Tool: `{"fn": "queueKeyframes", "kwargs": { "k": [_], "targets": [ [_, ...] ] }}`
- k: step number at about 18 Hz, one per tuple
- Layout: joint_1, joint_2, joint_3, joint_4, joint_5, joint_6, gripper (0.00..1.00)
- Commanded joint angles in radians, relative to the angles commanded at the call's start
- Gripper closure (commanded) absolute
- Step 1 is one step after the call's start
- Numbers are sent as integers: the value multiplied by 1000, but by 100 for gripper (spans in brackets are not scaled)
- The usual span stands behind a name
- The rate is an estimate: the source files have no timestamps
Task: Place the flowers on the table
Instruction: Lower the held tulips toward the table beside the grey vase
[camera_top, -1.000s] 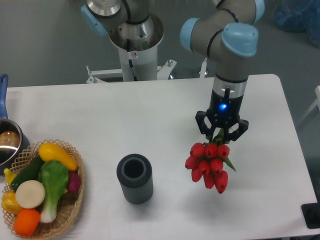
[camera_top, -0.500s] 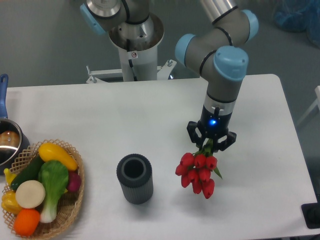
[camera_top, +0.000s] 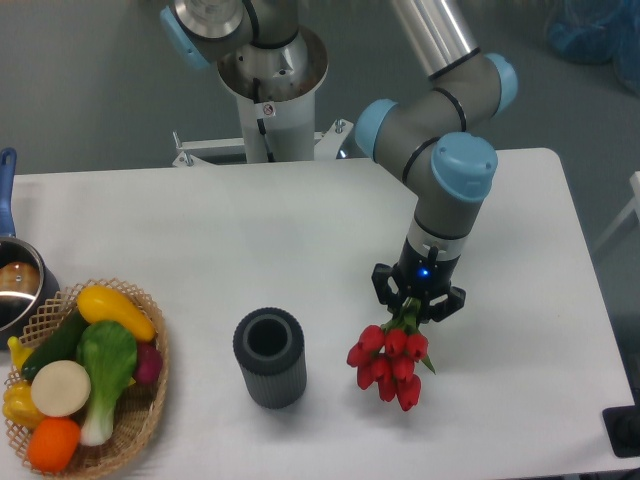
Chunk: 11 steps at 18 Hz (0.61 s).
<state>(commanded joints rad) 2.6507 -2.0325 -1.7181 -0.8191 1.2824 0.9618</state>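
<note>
The flowers (camera_top: 388, 362), a bunch of red tulips with green stems, hang head-down from my gripper (camera_top: 416, 300) over the white table (camera_top: 250, 240), right of centre. The gripper is shut on the green stems, which are mostly hidden between the fingers. The tulip heads are low, close to the tabletop near its front; I cannot tell if they touch it. The dark ribbed vase (camera_top: 269, 357) stands upright and empty to the left of the flowers.
A wicker basket (camera_top: 145, 405) with toy vegetables and fruit sits at the front left. A metal pot (camera_top: 18, 285) with a blue handle is at the left edge. The robot base (camera_top: 268, 90) stands behind the table.
The gripper has moved left and down toward the table front with the flowers, bringing the tulip heads lower and nearer the vase.
</note>
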Motion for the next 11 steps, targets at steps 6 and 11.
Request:
{"fn": "queueKeyframes", "kwargs": {
  "k": [6, 11],
  "targets": [
    [5, -41, 20, 0, 0, 0, 61],
    [5, -71, 34, 2, 3, 3, 59]
  ]
}}
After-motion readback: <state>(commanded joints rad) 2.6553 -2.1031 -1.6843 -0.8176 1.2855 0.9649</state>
